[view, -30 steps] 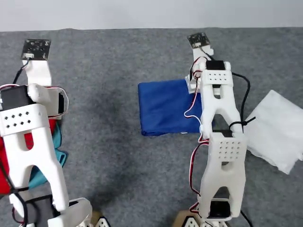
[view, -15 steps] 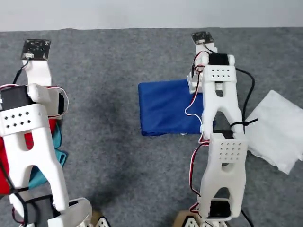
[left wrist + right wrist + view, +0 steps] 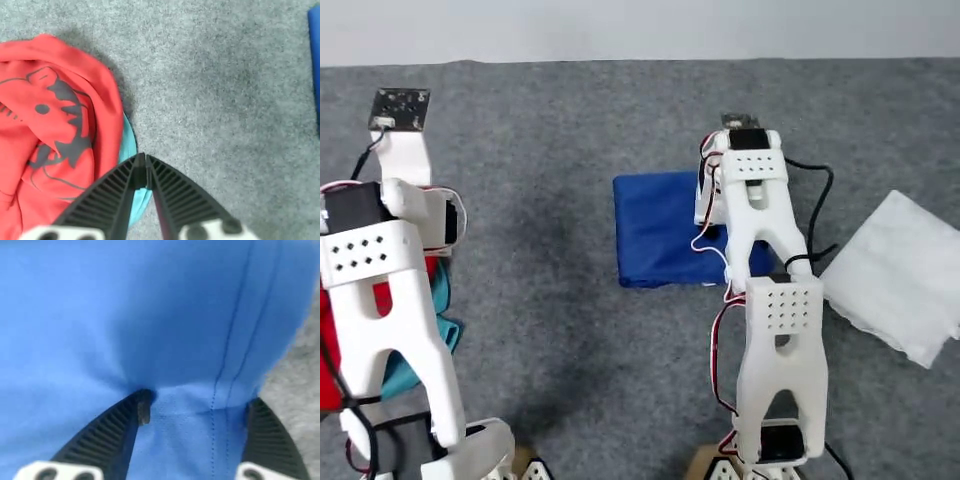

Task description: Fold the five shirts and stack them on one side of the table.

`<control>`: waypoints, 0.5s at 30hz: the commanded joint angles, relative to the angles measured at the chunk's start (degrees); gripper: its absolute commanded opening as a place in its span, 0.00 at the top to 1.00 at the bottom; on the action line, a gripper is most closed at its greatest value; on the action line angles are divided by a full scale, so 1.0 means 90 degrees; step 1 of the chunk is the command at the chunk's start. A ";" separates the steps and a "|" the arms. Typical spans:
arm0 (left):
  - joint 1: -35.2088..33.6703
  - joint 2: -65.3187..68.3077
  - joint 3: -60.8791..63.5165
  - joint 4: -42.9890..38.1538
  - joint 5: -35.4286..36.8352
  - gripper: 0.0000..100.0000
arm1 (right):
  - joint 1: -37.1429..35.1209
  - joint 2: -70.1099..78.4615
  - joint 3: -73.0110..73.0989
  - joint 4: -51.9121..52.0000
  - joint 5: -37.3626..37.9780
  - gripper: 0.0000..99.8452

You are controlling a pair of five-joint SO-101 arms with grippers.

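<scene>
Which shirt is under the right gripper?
The blue shirt: the right gripper presses into it. The white shirt, red shirt and teal shirt lie apart from it.

This looks like a robotics lab or a maker's test bench, though little of the room shows. The surface [image 3: 550, 330] is covered edge to edge in grey felt-like matting, with a plain pale wall [image 3: 620, 28] behind it. The white plastic left arm [image 3: 380, 300] and right arm [image 3: 775, 330] carry bare wires [image 3: 716, 345] and an uncased circuit board [image 3: 398, 108]. A blue shirt [image 3: 655, 230] lies on the matting.
</scene>
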 commanded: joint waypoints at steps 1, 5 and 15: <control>-0.0039 -0.0195 0.0063 0.0020 -0.0078 1.00 | -0.0063 0.0132 -0.0274 0.0063 -0.0156 0.67; -0.0039 -0.0195 0.0132 0.0010 -0.0078 1.00 | -0.0190 0.0357 -0.0274 0.0024 -0.0156 0.70; -0.0039 -0.0195 0.0132 -0.0117 -0.0078 1.00 | -0.0132 0.0415 -0.0518 0.0171 0.0576 0.99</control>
